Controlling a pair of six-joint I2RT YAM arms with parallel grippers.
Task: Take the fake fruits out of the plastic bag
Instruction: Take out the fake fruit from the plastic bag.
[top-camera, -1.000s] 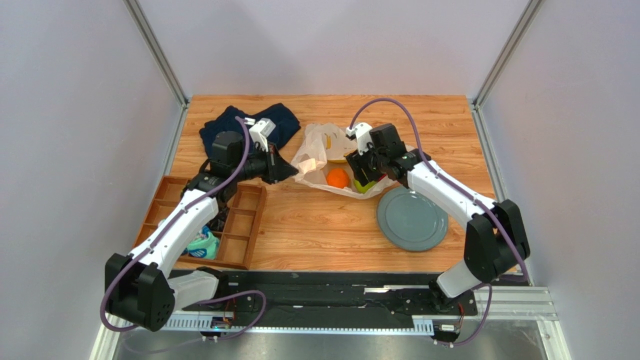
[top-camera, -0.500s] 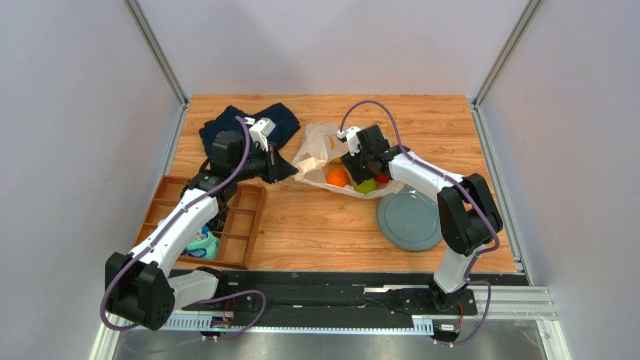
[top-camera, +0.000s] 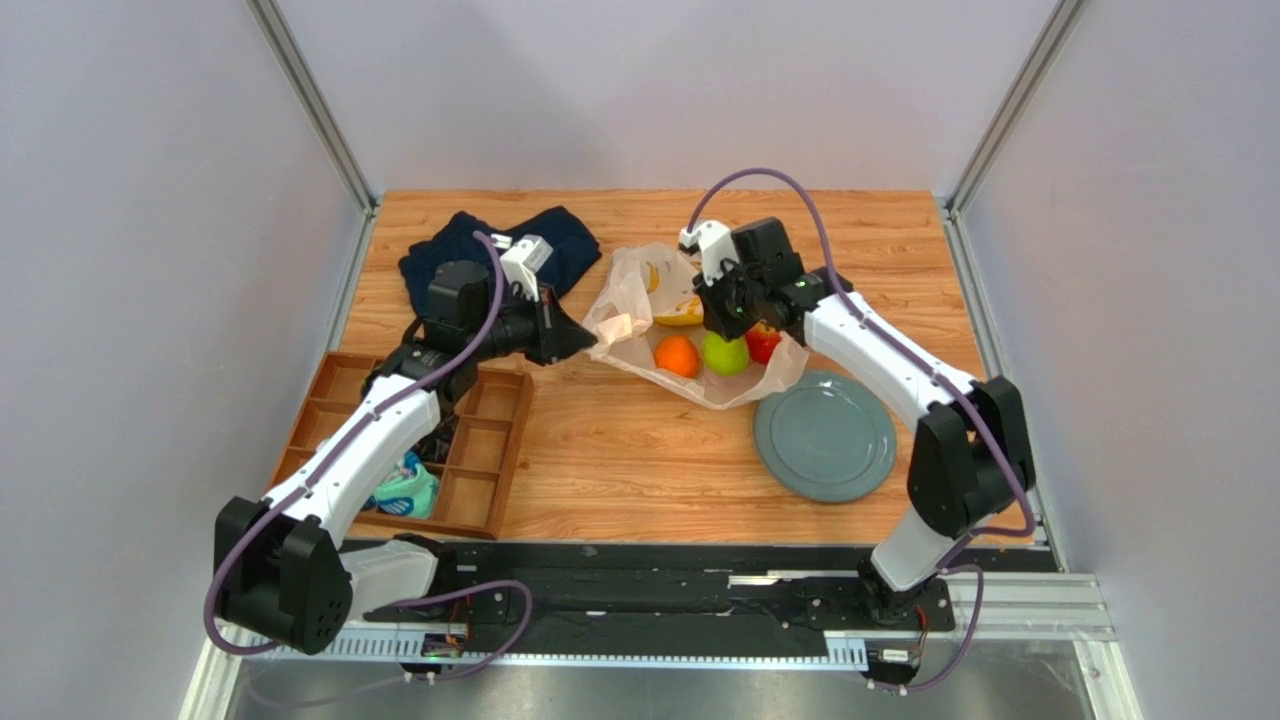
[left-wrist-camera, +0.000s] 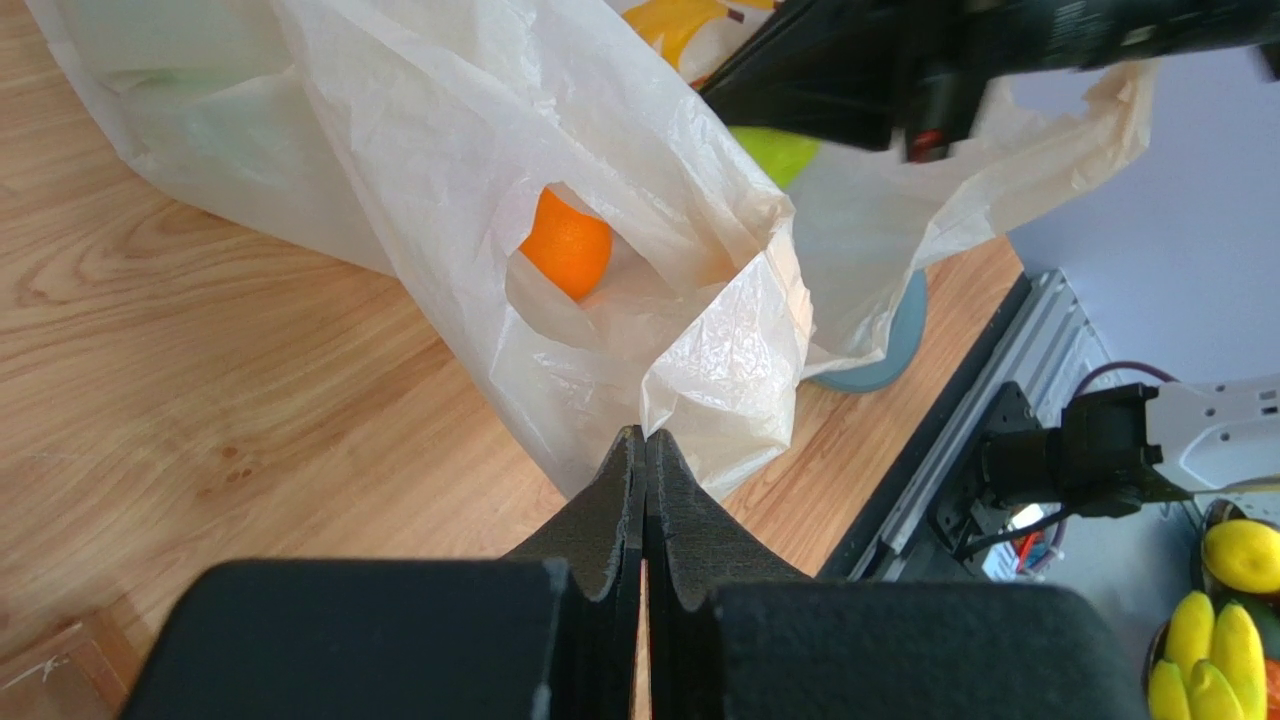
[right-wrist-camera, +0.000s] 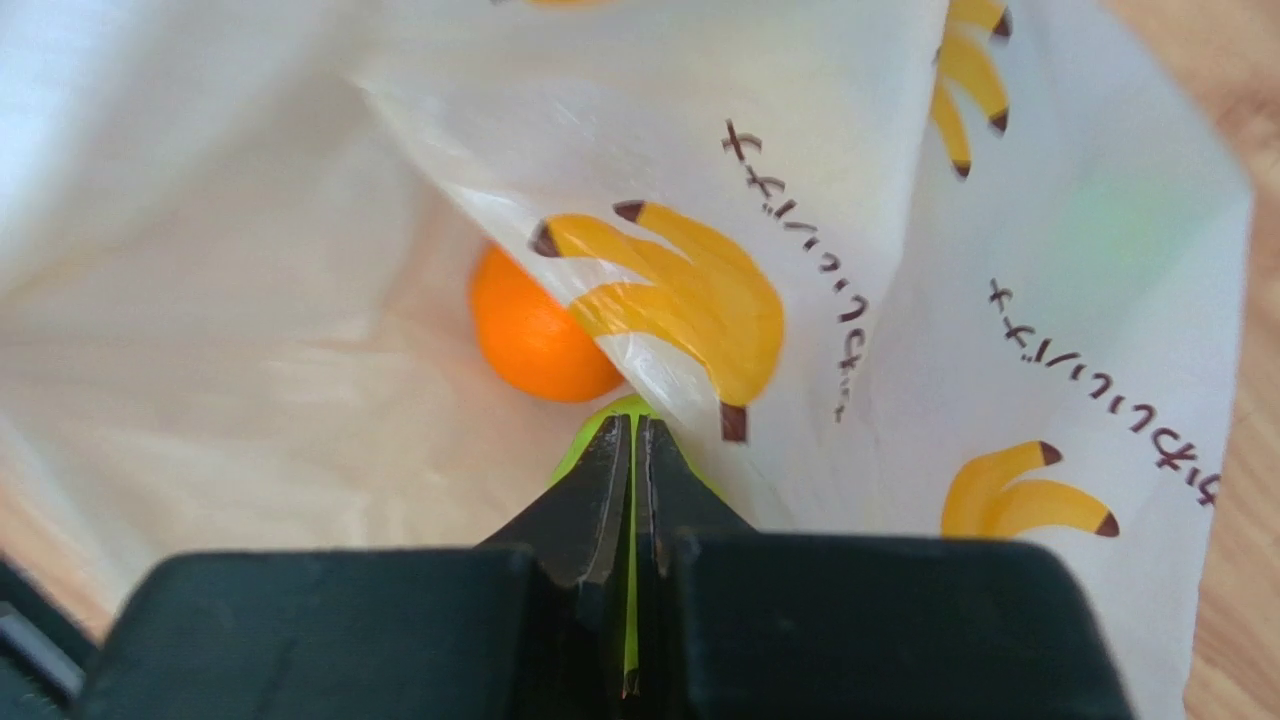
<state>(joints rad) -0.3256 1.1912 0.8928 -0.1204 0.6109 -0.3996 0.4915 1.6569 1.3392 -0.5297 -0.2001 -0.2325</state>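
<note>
Left gripper (left-wrist-camera: 643, 450) pinched shut on plastic bag (left-wrist-camera: 421, 150) rim; right gripper (right-wrist-camera: 631, 438) shut above green apple; orange (right-wrist-camera: 529, 333) exposed between.

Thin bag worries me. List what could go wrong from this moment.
1. The left pincer pinches only a thin fold of the plastic bag; pulling could tear the film or let it slip free.
2. The orange, green apple and red apple lie loose amid the slack film; they may roll out toward the plate.
</note>
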